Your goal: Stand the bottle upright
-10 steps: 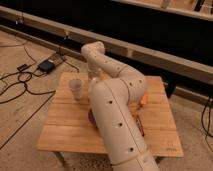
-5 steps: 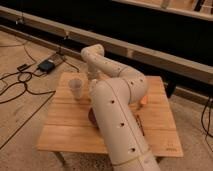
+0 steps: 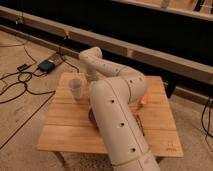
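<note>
The bottle (image 3: 76, 88), a small translucent whitish cup-like container, stands upright on the left part of the wooden table (image 3: 70, 131). My arm reaches over the table from the front, bends at the back and points down. My gripper (image 3: 92, 77) hangs just to the right of the bottle, close beside it near the table's far edge. I cannot tell whether it touches the bottle.
A purple bowl (image 3: 91, 116) shows partly behind my arm at the table's middle. A small orange item (image 3: 144, 100) lies to the right, and a thin dark item (image 3: 139, 123) lies nearer the front. A black box (image 3: 47, 65) and cables lie on the floor to the left. A dark wall with a rail runs behind.
</note>
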Robot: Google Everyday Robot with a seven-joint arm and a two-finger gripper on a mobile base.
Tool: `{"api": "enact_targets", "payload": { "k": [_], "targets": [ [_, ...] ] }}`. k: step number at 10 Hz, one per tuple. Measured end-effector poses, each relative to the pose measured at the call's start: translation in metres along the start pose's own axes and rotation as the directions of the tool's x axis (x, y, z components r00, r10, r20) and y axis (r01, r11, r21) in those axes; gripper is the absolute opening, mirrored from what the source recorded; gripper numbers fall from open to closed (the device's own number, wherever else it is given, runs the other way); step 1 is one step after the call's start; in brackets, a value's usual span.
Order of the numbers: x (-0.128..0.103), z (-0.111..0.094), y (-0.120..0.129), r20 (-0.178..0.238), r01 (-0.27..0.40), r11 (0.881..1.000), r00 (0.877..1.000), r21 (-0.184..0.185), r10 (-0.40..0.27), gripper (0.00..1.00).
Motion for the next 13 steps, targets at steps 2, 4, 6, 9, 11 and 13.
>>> {"api": "enact_targets", "payload": {
  "k": [2, 4, 6, 9, 11, 13],
  "targets": [
    [-0.002, 0.005, 0.002, -0.001, -0.005, 1.0, 1.0, 0.009, 0.005, 0.65],
    [-0.002, 0.01, 0.002, -0.009, -0.006, 1.0, 1.0, 0.017, 0.006, 0.65],
    [-0.002, 0.014, 0.002, -0.021, -0.008, 1.0, 1.0, 0.023, 0.008, 0.64],
    [-0.002, 0.017, 0.004, -0.029, 0.002, 1.0, 1.0, 0.026, -0.002, 0.38],
    [-0.002, 0.017, 0.003, -0.031, -0.001, 1.0, 1.0, 0.026, 0.002, 0.15],
    [-0.004, 0.014, 0.0, -0.03, -0.013, 0.999, 0.999, 0.029, 0.014, 0.01]
  ]
}}
